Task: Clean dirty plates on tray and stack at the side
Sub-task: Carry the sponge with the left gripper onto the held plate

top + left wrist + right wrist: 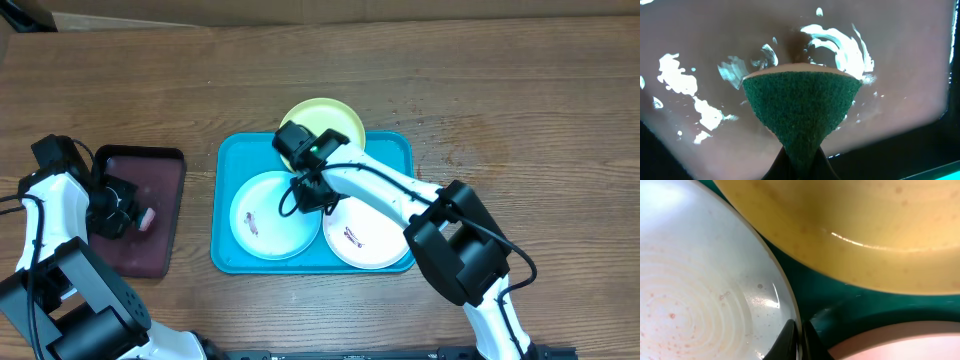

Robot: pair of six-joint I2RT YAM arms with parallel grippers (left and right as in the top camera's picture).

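right gripper (800, 342): closed, seems to pinch rim of pale blue round plastic plate (700, 280) on bright cyan rectangular plastic tray (222, 205) | left gripper (799, 162): clamps green scouring sponge (802, 105), left of tray | advice: lift rim slowly, keep plate level

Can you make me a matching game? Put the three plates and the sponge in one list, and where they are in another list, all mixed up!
Things:
1. yellow-green plate
2. pale blue plate
3. white plate
4. sponge

Places:
A. over the dark red tray
B. in the left half of the blue tray
C. in the right half of the blue tray, at the near corner
D. on the blue tray's far rim, partly sticking out

Pairs: 1-D, 2-B, 3-C, 4-A
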